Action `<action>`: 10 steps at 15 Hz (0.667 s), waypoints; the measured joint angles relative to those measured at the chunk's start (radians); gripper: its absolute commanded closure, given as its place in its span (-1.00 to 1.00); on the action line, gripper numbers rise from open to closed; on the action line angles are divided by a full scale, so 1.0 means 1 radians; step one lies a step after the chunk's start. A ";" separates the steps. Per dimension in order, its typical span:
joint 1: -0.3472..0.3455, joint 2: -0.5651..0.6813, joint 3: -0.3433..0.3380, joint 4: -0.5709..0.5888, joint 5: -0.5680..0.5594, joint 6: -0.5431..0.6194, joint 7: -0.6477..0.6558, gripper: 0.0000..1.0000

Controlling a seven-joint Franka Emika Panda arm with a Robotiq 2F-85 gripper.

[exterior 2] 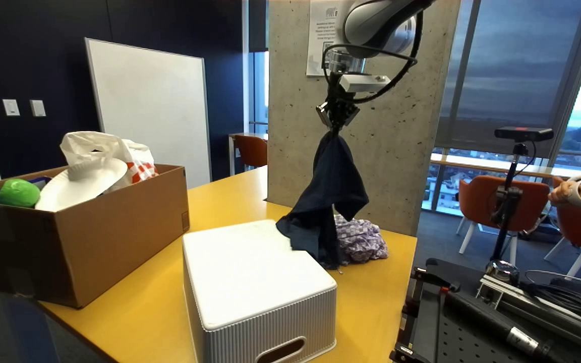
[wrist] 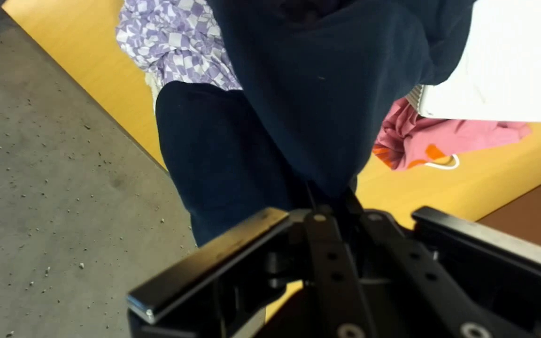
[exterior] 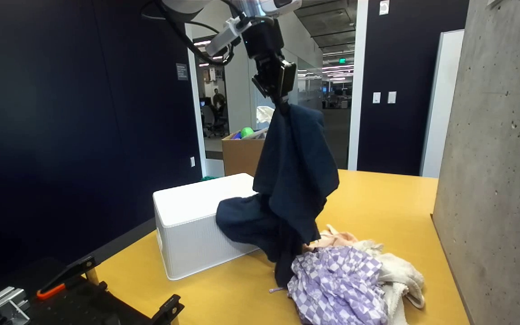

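The gripper [exterior: 282, 104] pinches the navy cloth [exterior: 298, 164] up top; long folds hang over the table [exterior: 382, 194] prob. b/c only one spot's held. Lower end's btwn white box [exterior 2: 255, 277] & purple checked cloth [exterior 2: 363, 242] (contact w/ either unclear).

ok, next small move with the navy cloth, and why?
Probably a small lift straight up, jaws closed: the navy cloth hangs from them, but its lower folds overlap the edge of the white box and its tail hangs against or close beside the purple checked cloth, so a sideways move might drag on either.
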 measured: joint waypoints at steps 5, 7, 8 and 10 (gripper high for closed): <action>0.045 0.073 0.039 0.037 -0.045 0.000 0.055 0.96; 0.105 0.129 0.065 0.083 -0.090 -0.003 0.107 0.96; 0.140 0.154 0.078 0.110 -0.111 -0.011 0.130 0.96; 0.212 0.196 0.101 0.173 -0.149 -0.044 0.165 0.96</action>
